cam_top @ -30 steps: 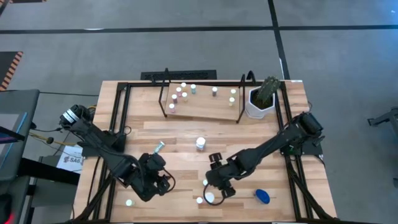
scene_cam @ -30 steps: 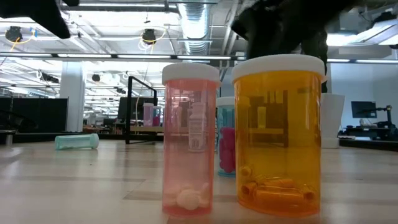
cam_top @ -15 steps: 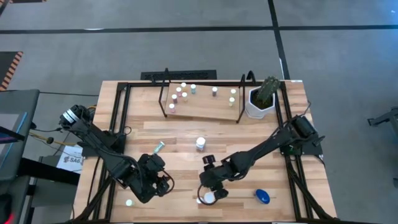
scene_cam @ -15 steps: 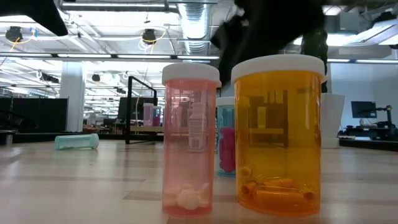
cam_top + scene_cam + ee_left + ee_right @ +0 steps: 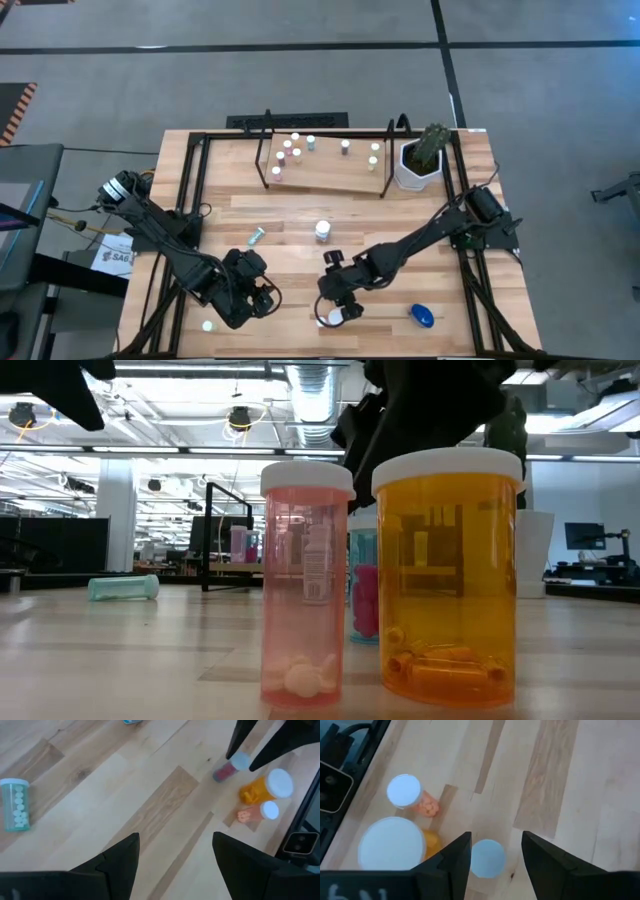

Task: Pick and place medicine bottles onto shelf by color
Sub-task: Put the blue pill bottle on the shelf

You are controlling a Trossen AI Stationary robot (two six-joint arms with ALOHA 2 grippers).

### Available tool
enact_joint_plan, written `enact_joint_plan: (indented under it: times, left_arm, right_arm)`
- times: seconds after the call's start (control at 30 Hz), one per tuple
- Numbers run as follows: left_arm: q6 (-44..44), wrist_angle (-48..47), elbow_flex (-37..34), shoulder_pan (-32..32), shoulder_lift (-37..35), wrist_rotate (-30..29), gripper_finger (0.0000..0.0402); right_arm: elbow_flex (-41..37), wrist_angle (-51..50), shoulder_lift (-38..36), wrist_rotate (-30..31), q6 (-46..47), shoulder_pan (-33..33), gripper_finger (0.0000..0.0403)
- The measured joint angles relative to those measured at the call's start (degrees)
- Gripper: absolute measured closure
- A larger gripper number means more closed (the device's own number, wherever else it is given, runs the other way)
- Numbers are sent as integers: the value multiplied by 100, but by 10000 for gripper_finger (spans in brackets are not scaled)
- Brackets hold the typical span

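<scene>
1. While the left gripper (image 5: pixel 262 296) waits open, well left of the orange bottle (image 5: pixel 395 843), the right gripper (image 5: pixel 491 851) hangs above a small teal bottle (image 5: pixel 487 858), fingers spread either side of its white cap.
2. A pink bottle (image 5: pixel 410 795) stands just beside the orange bottle.
3. The shelf (image 5: pixel 330 175), far from the orange bottle, holds several bottles.

My black gripper (image 5: pixel 492 851) is hanging over a white-capped teal bottle (image 5: pixel 487 858), beside an orange bottle (image 5: pixel 447 575) and a pink bottle (image 5: pixel 306 582), on the pale, striped wood desk (image 5: pixel 290 215).
</scene>
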Motion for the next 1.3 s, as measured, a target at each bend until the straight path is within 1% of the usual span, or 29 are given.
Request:
enact_joint_plan:
  times: [0.2, 0.43, 0.63, 0.83, 0.97, 1.3]
  left_arm:
    - [13, 13, 0, 0, -4, -2, 164]
    - [22, 12, 0, 0, -4, 0, 164]
    - [-44, 9, 0, 0, -4, 17, 164]
    - [-42, 9, 0, 0, -7, 13, 164]
    - [-44, 9, 0, 0, -9, 13, 164]
    - [-46, 7, 0, 0, -11, 11, 164]
  right_arm:
    - [-1, -148, -1, -17, 275, 7, 209]
    - [-1, -141, -1, -17, 382, 41, 213]
    - [-266, 75, 1, -19, 731, 55, 218]
    - [-391, 330, 0, -17, 750, 59, 224]
    - [-470, 406, -4, -17, 752, 42, 236]
    - [-477, 410, -4, -15, 782, 37, 285]
